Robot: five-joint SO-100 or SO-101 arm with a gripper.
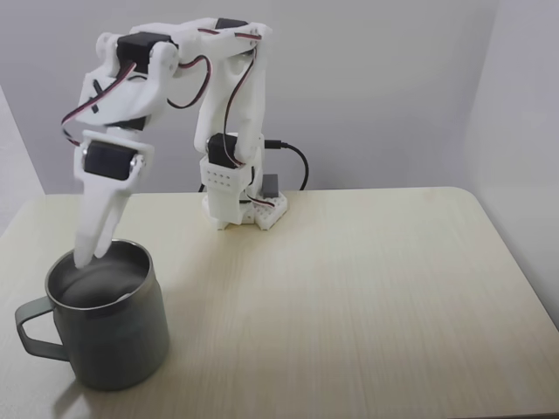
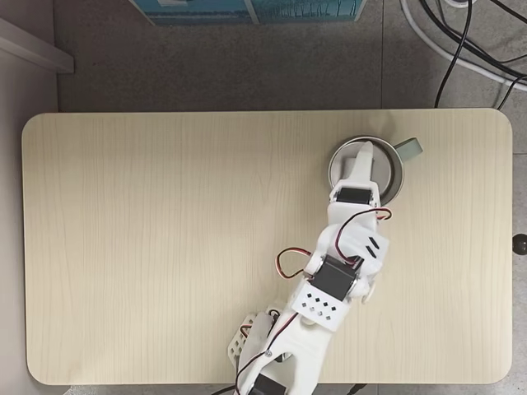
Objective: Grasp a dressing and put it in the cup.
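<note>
Spanning both fixed views, the pale wood-grain worktop (image 1: 367, 288) has rounded corners. The white plastic arm (image 1: 175, 61) reaches left in one fixed view, its pincer (image 1: 92, 253) dipped inside the brushed-steel cup (image 1: 113, 340). Whether its fingers are parted or gripping cannot be told. Cables (image 2: 461, 41) lie on the floor beyond the worktop. The dressing cannot be made out.

One stainless-steel mug (image 1: 109, 327) stands on the surface (image 1: 349, 288), at about eight o'clock in a fixed view and at about two o'clock in another (image 2: 394, 177); it has one loop handle (image 1: 33, 327). One white robot arm (image 1: 175, 78) is mounted on the one pale wooden surface. Its jaws end in two fingers (image 1: 86, 249). At least three dark cables (image 2: 461, 37) lie on the floor at one o'clock.
</note>
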